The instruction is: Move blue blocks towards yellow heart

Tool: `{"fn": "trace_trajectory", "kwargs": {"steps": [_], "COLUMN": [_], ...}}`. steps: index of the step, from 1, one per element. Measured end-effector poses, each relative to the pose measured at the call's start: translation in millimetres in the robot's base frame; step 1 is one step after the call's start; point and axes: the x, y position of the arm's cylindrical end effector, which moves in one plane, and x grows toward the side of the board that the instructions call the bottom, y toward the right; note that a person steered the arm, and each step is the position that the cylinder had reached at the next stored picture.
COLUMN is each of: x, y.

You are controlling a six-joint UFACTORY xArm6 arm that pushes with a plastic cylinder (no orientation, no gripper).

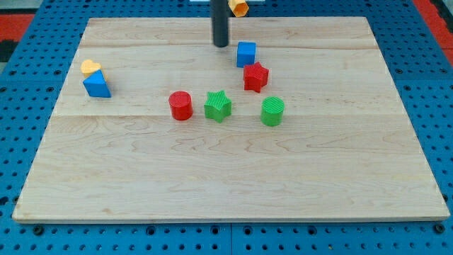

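Near the wooden table's (226,177) top, my tip (221,45) has no fingers, sitting upper-left of the blue cube (246,54); circle right, push left toward yellow heart (90,67), blue triangular block (97,85) already touching it.

Board (354,184): my tip (221,45) sits toward 12 o'clock, blue cube (246,54) just at its 4. Red star (255,76) is just beside the cube at 5. Mid-board row, 9 to 3: red cylinder (180,105), green star (218,105), green cylinder (272,111). Yellow heart (90,67) lies toward 10 o'clock, blue triangle (97,85) touching at its 5. Orange hexagon (241,7) lies past the 12 edge.
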Motion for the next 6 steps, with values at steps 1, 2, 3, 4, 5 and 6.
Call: {"fn": "trace_trajectory", "kwargs": {"steps": [1, 2, 3, 4, 5, 6], "x": [14, 37, 40, 51, 45, 35], "y": [73, 39, -42, -104, -89, -57]}}
